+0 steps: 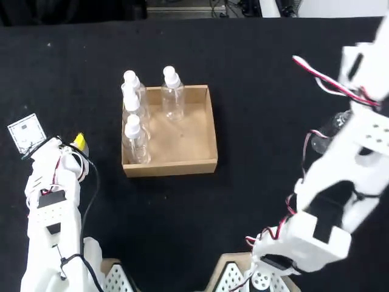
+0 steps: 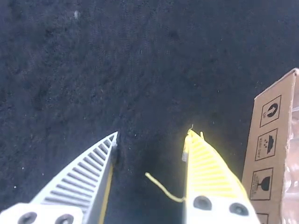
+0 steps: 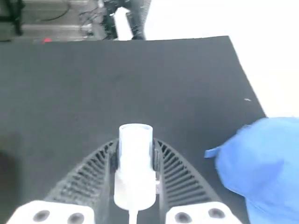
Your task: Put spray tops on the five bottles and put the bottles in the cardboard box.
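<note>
The cardboard box (image 1: 200, 163) sits mid-table with several clear bottles (image 1: 135, 137) standing in it, each with a white spray top; three stand along its left wall and one (image 1: 172, 91) at the back. In the right wrist view my right gripper (image 3: 134, 142) is shut on a white spray top (image 3: 134, 168), held over the black table. A clear bottle (image 1: 331, 129) shows beside the right arm (image 1: 340, 182), partly hidden by it. My left gripper (image 1: 72, 143) rests low at the table's left, open (image 2: 152, 137) and holding nothing, with the box wall (image 2: 275, 149) close beside it.
A white camera board shows at the far left, mounted on the left arm. A blue object (image 3: 261, 163) lies off the table's edge beyond the right gripper. Black cloth (image 1: 255, 79) covers the table around the box.
</note>
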You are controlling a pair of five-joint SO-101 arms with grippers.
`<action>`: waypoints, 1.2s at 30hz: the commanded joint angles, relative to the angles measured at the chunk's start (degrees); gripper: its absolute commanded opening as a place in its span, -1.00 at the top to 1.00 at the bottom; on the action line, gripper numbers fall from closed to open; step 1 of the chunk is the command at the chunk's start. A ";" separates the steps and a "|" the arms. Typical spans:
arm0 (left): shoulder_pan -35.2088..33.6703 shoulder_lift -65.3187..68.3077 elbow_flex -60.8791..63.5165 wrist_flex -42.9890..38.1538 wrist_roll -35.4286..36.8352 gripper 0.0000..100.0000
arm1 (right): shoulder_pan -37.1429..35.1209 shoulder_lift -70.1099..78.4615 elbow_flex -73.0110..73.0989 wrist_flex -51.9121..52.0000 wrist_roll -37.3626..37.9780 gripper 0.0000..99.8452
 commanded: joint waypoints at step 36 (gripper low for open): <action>0.92 -0.62 -0.92 -1.32 -0.35 0.60 | 8.00 -42.77 93.32 -89.41 1.85 0.98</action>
